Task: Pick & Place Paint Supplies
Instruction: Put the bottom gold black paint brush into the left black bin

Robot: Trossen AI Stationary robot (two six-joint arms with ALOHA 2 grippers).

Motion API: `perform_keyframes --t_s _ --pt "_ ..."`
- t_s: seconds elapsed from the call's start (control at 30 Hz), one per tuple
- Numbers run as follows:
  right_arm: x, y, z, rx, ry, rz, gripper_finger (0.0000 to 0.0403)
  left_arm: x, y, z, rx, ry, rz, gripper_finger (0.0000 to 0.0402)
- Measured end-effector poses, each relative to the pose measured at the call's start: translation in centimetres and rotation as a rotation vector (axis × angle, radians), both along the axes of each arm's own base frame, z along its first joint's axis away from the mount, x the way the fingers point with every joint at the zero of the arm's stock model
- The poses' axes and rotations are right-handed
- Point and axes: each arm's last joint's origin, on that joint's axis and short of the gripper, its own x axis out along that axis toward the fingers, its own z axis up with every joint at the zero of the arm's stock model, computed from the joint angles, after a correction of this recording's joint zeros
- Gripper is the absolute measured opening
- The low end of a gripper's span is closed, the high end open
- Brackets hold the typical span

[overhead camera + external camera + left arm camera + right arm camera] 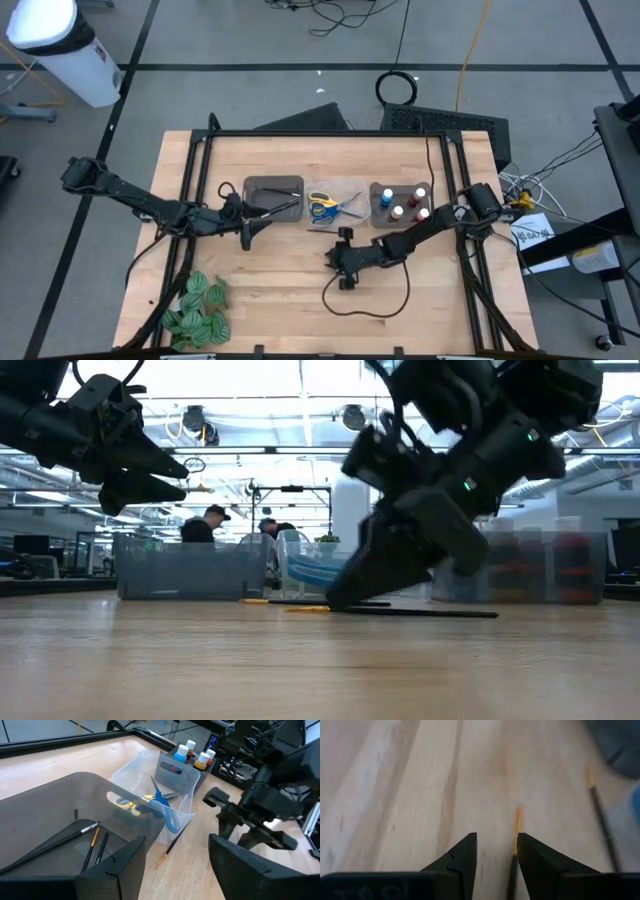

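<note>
My right gripper (342, 260) points down at the table in front of the clear scissors bin (335, 205). It is open, and its fingertips (497, 845) stand on either side of a thin dark paintbrush (518, 822) with an orange tip that lies flat on the wood. A second brush (602, 822) lies beside it. My left gripper (250, 232) hovers open (175, 865) over the near edge of the grey bin (60, 815), where several brushes (92, 842) lie. The paint bottles (402, 204) stand in the right bin. My right gripper comes at the brush from above, with its fingers across the shaft. The shaft (514, 862) runs close along the inner side of one finger (532, 860). I cannot tell whether it touches. The brush lies flat on the table.
A green striped leafy bunch (195, 310) lies at the table's near left corner. A dark cable (375, 305) loops on the wood near my right gripper. Three bins stand in a row mid-table. People (212, 525) show in the room behind.
</note>
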Motion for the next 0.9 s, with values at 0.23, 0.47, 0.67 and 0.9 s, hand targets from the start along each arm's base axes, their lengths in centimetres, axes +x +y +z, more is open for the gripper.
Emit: perform_keyframes --t_s 0.23,0.47,0.67,0.9 --pt "0.2 -0.1 -1.6 -0.021 0.018 -0.004 0.0125 0.0 0.0 0.0 0.000 0.000 0.000 0.0225" --pt "0.3 -0.4 -3.3 0.028 0.082 0.036 0.0114 0.0 0.0 0.0 0.001 0.000 0.000 0.0225" --pt "-0.1 -0.5 -3.9 -0.032 0.144 0.108 0.0045 0.0 0.0 0.0 0.001 0.001 0.000 0.0225" --pt "-0.8 -0.8 -4.5 -0.099 0.232 0.100 0.0004 0.0 0.0 0.0 0.001 0.001 0.000 0.0225"
